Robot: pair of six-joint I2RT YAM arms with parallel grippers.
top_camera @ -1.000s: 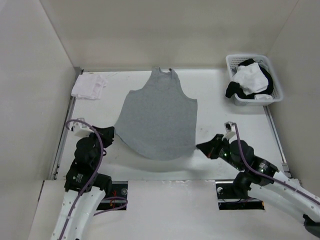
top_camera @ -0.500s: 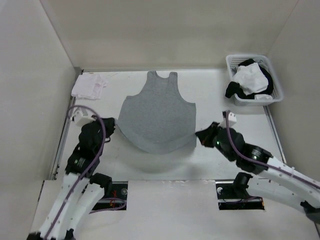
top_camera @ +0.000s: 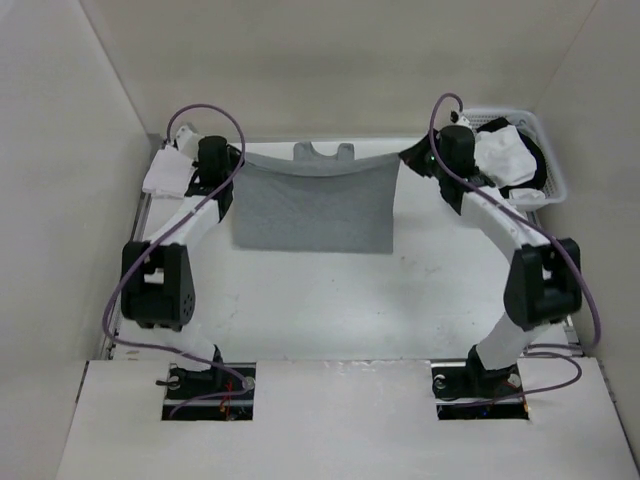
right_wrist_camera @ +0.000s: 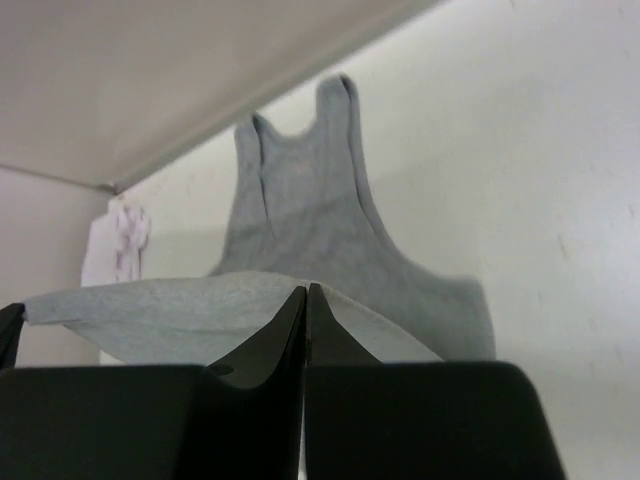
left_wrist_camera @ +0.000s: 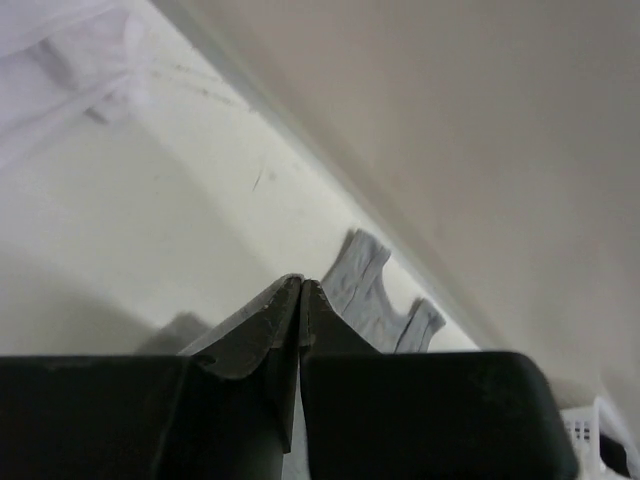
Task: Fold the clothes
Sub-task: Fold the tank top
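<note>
The clothes (top_camera: 315, 205) are a grey sleeveless top on the white table, its near hem lifted and carried back over the body toward the straps. The hem hangs stretched between both grippers at the far side of the table. My left gripper (top_camera: 232, 165) is shut on the hem's left corner, and in its wrist view the jaws (left_wrist_camera: 301, 285) are pressed together with the straps (left_wrist_camera: 370, 285) beyond them. My right gripper (top_camera: 405, 155) is shut on the right corner. In its wrist view the gripper (right_wrist_camera: 305, 290) pinches the grey hem above the flat body of the top (right_wrist_camera: 300, 200).
A white basket (top_camera: 520, 202) holding white and black garments stands at the back right, close beside the right arm. A small white folded cloth (top_camera: 165, 175) lies at the back left by the left gripper. Walls enclose the table on three sides.
Both arms have swung from the near edge to the far side, carrying the hem up and over the top. The garment now shows as a shorter doubled rectangle.
</note>
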